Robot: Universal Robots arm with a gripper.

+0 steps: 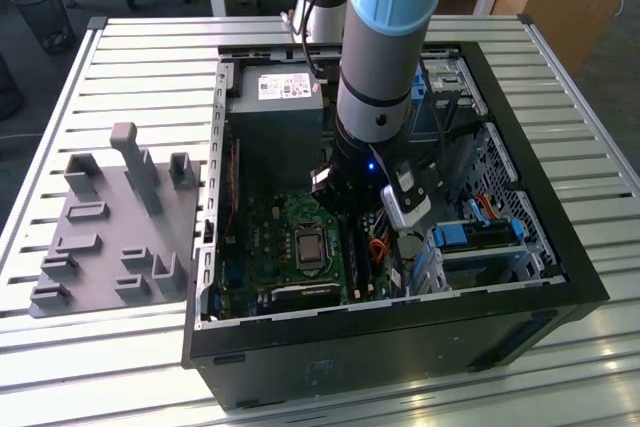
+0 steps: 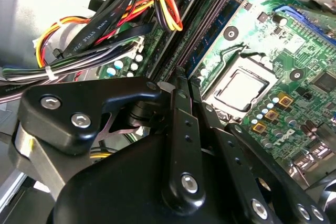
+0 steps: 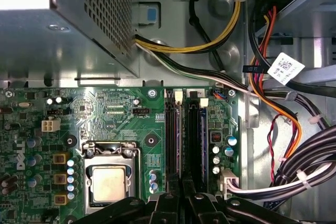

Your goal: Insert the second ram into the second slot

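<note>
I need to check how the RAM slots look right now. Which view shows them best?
The first wrist view: the RAM slots run unobstructed beside the CPU socket. In the second wrist view they appear slanted, partly behind the end effector. In the exterior view the arm partly covers them.

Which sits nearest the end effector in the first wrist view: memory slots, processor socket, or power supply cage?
1. Memory slots, directly ahead of the end effector.
2. Processor socket, off to one side.
3. Power supply cage, at the board's far end.

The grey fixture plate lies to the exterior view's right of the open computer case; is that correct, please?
Not quite: in the exterior view, the grey fixture plate lies to the exterior view's left of the open computer case.
</note>
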